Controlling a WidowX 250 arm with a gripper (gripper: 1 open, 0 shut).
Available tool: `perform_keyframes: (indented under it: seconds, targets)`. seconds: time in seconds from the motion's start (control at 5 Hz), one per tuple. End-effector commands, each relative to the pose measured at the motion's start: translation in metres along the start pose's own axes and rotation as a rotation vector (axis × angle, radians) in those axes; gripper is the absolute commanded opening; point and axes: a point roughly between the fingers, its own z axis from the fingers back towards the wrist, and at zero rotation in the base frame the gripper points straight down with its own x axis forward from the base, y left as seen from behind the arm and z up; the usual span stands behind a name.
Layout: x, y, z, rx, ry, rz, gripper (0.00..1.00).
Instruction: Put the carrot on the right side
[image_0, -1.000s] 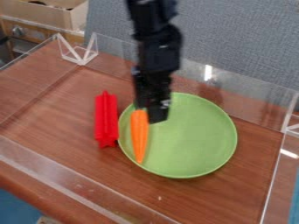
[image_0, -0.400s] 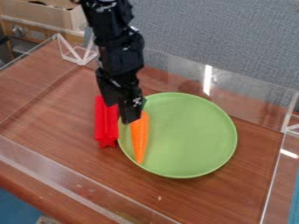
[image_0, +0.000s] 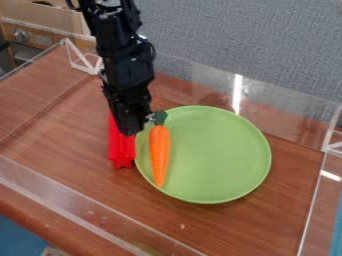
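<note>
The orange carrot (image_0: 159, 155) lies on the left part of the light-green plate (image_0: 225, 160), its dark green stem pointing away and its tip toward the front. My gripper (image_0: 126, 124) points straight down just left of the carrot's stem end, over the far end of the bright red ribbed stick (image_0: 122, 143). Its fingers look shut and they hide that end of the stick. Whether they pinch the stick I cannot tell. They do not hold the carrot.
The wooden table top is fenced by a low clear plastic wall (image_0: 80, 210). Bare wood (image_0: 54, 110) lies left of the red stick, and more (image_0: 297, 190) lies right of the plate. Cardboard boxes (image_0: 54, 25) stand behind at the far left.
The gripper moved left, from above the carrot's stem end to over the red stick's far end, sank a little and shut. Carrot, stick and plate stayed put.
</note>
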Motion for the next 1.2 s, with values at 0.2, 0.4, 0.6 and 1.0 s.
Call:
perform_keyframes:
  seconds: [0.2,0.4,0.6,1.0]
  targets:
    - [0.012,0.001,0.005,0.011,-0.043,0.022,1.00]
    - [0.020,0.007,0.010,0.013,-0.035,0.010,1.00]
    - [0.027,0.012,0.012,0.009,-0.025,-0.001,1.00]
    - [0.044,0.000,0.005,-0.026,-0.004,-0.129,1.00]
